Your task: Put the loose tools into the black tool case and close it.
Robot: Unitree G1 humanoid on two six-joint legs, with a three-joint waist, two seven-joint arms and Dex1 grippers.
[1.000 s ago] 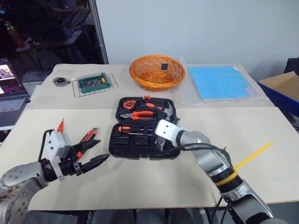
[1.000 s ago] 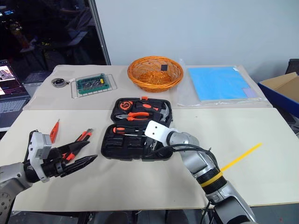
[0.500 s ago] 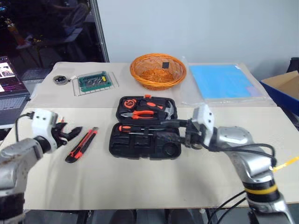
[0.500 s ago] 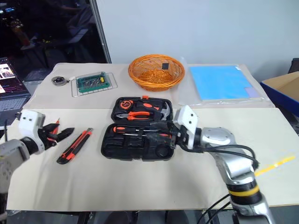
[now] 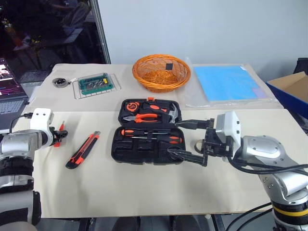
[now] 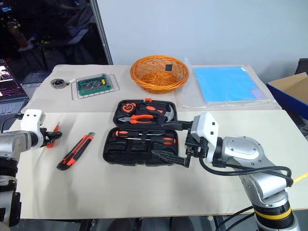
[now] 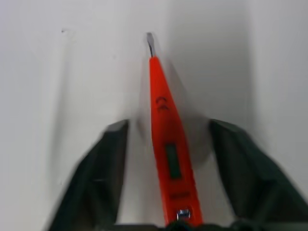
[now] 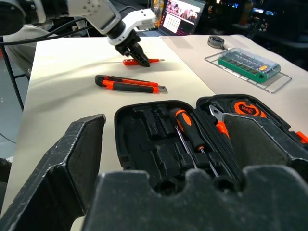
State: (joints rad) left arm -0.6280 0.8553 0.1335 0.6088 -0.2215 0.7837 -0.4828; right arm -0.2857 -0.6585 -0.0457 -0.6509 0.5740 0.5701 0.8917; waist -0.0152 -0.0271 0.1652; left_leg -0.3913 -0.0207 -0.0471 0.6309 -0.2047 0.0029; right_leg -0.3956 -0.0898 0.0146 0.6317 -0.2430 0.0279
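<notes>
- Tool case (image 5: 147,137): black, open flat at the middle of the bench (image 5: 144,187), lid half away from the robot.
- Lid half: holds pliers (image 5: 142,118), a hammer (image 5: 171,113) and a round tape measure (image 5: 132,106).
- Near half: two orange-and-black screwdrivers (image 5: 151,136) lie in its recesses along the hinge side; the other recesses are bare.
- Utility knife (image 5: 84,149): orange and black, flat on the bench, left of the case and apart from it.
- Slim orange tester screwdriver (image 7: 166,144): lies on the bench at the far left, between the fingers of the left tool.
- Left tool (image 6: 52,136): low over the bench, fingers (image 7: 103,178) apart on either side of the orange screwdriver, not pressed on it in the wrist view.
- Right tool (image 5: 185,139): held above the right end of the case, pointing left, fingers spread wide and holding nothing.
- Orange wicker basket (image 5: 161,73): at the back of the bench, beyond the case.
</notes>
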